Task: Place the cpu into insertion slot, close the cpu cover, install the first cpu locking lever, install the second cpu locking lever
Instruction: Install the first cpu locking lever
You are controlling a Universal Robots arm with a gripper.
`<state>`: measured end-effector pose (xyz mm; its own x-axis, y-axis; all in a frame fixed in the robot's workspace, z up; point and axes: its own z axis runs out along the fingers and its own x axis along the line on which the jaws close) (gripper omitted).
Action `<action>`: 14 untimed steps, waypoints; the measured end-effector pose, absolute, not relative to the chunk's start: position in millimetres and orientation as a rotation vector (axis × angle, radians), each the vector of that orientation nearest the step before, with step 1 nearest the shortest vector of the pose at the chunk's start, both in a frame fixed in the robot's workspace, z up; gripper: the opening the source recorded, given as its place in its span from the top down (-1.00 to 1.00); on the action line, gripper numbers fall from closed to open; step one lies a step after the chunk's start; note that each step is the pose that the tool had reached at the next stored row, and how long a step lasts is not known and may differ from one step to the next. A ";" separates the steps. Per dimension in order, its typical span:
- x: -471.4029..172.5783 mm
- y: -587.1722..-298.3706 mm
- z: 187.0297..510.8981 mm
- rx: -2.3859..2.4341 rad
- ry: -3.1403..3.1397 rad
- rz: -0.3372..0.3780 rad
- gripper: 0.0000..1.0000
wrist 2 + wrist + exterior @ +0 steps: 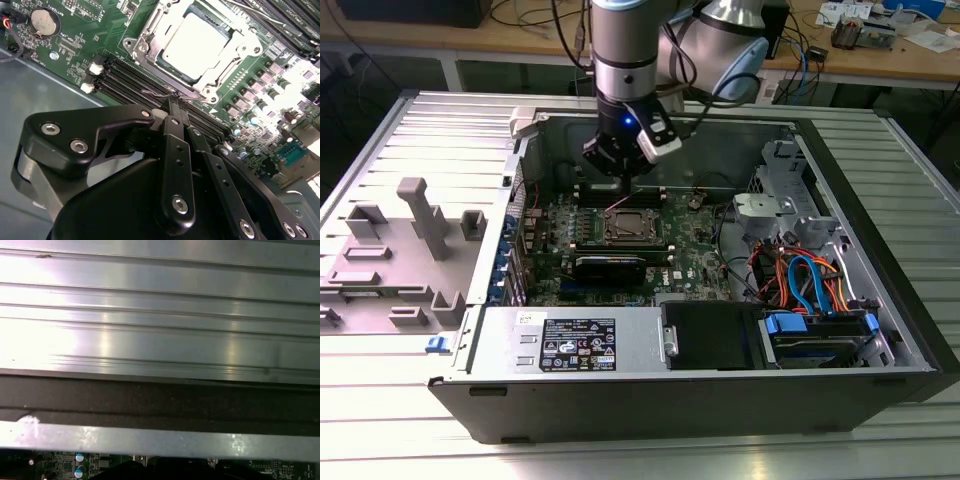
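Silver-grey cpu (195, 42): seated in slot (234, 31), cover (150, 31) down around it. Light, stiff, fragile; best left untouched. Lever (157, 93): thin springy wire, likely slippery; take at hooked end. Gripper (175, 100): fingers closed together, tips at that end.

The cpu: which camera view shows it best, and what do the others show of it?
The second wrist view: the cpu sits large and bright, framed by the cpu cover. The exterior view shows the cpu small and distant. The first wrist view faces a ribbed metal panel.
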<state>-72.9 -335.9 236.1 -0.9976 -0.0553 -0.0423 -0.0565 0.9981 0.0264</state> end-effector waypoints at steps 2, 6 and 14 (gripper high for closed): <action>-71.6 -335.1 235.1 -0.087 3.099 0.043 0.79; -69.0 -333.4 233.1 -0.087 3.099 0.043 0.79; -61.0 -332.2 228.3 -0.087 3.099 0.040 0.79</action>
